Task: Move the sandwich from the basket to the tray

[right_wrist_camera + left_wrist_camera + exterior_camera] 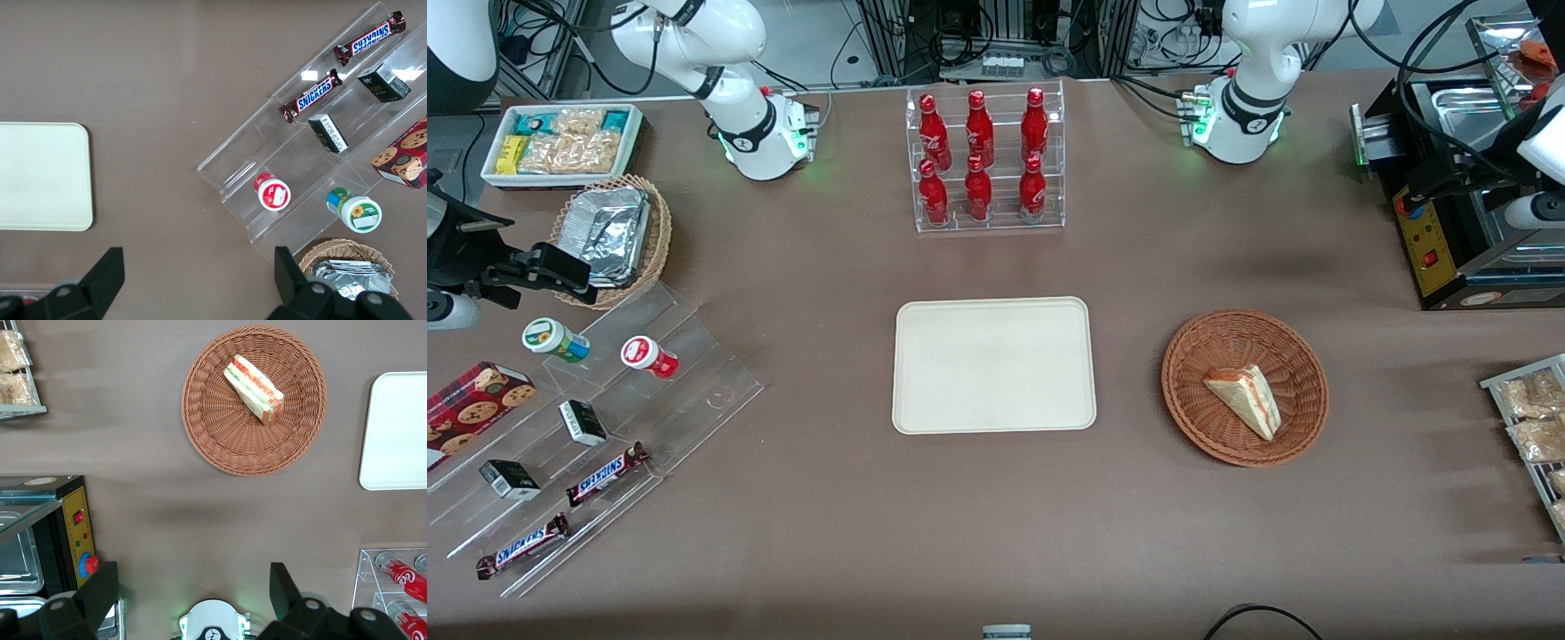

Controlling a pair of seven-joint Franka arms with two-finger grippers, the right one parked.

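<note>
Woven reddish-brown wicker basket (1245,388), ribbed and matt; soft white-bread sandwich (1246,398) in it. Tray (993,365) at its 9 o'clock: smooth, matt cream plastic. Tablecloth (818,267): dull brown. Gripper (193,600): matt black fingers (100,593), set wide apart. Bottles (980,156): glossy red, in a clear acrylic rack (989,222).

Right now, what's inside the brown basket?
Only the sandwich lies inside the basket, flat on the weave. Whatever is under the sandwich is hidden. The tray beside it holds nothing. The gripper, open, is high above the table, away from the basket.
</note>
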